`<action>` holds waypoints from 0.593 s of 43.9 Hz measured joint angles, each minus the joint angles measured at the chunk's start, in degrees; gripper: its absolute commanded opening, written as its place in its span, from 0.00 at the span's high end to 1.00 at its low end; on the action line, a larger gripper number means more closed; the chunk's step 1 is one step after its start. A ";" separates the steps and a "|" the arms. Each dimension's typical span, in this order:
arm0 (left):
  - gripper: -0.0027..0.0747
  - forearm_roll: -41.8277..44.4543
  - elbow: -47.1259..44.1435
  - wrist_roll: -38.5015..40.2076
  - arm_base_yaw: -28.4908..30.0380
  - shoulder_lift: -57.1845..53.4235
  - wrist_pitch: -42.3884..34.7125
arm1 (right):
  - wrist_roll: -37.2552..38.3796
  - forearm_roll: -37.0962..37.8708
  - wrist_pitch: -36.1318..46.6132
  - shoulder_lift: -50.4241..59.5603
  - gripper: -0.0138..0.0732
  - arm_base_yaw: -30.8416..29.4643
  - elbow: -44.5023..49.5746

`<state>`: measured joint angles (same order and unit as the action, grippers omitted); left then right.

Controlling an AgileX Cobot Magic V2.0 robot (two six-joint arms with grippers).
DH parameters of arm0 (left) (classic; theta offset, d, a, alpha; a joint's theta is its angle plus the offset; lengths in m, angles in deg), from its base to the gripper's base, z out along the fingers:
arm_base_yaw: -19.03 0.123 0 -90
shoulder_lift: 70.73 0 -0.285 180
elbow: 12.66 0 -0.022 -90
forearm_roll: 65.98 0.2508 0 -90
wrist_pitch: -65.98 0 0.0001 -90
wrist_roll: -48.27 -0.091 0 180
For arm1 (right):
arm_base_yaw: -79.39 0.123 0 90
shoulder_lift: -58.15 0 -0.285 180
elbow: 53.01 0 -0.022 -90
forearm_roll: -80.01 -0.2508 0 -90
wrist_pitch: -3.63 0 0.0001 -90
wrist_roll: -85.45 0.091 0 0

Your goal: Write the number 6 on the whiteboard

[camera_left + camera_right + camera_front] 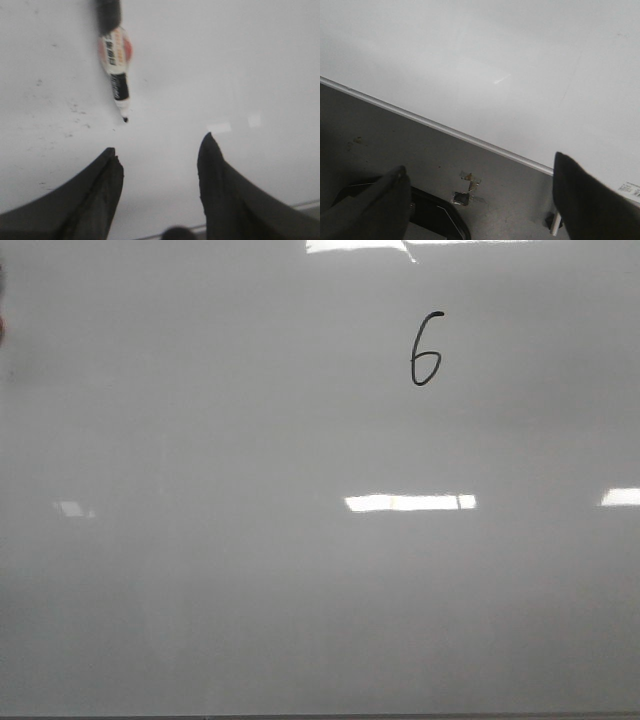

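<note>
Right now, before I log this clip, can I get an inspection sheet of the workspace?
Surface: whiteboard, glossy, light glare; small dark specks in the left wrist view.
Job's things: 6 written in black, upper right of the front view.
Clutter: marker, uncapped, lying on the board, held by nothing.
Grippers: left gripper open, empty; right gripper open, empty, over the board's edge.
Cables: nothing seen.
Surroundings: grey table beside the board, with tape scraps.

1. Front view: soft, even light; bright rectangular glare patches on the whiteboard (200, 570).
2. Left wrist view: blurred throughout, the marker (116, 60) smeared and out of focus.
3. Right wrist view: dimmer, the near fingers (585, 200) dark and soft-edged.
</note>
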<state>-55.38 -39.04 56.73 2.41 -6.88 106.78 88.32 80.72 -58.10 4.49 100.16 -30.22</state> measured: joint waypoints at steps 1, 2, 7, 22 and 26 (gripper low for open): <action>0.52 -0.13 0.00 -0.08 -1.08 -0.99 1.34 | 0.44 0.00 -0.15 0.34 0.15 0.00 0.00; 0.52 -0.22 0.00 -0.13 -2.41 -1.95 3.10 | 0.82 0.00 -0.17 0.75 0.15 0.00 0.00; 0.52 -1.14 0.00 -0.37 -6.66 -6.93 8.68 | 1.80 0.08 -0.17 4.48 0.15 0.00 1.38; 0.78 -2.75 0.08 -0.50 -9.49 -13.00 11.27 | 2.27 0.12 -0.17 10.51 0.43 0.00 4.57; 0.94 -2.93 0.08 -1.07 -9.49 -13.00 10.90 | 2.27 0.12 -0.06 10.51 0.69 0.00 4.57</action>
<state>-58.31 -38.96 55.66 -7.07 -19.88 117.69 90.60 80.84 -58.16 15.00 100.16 -25.65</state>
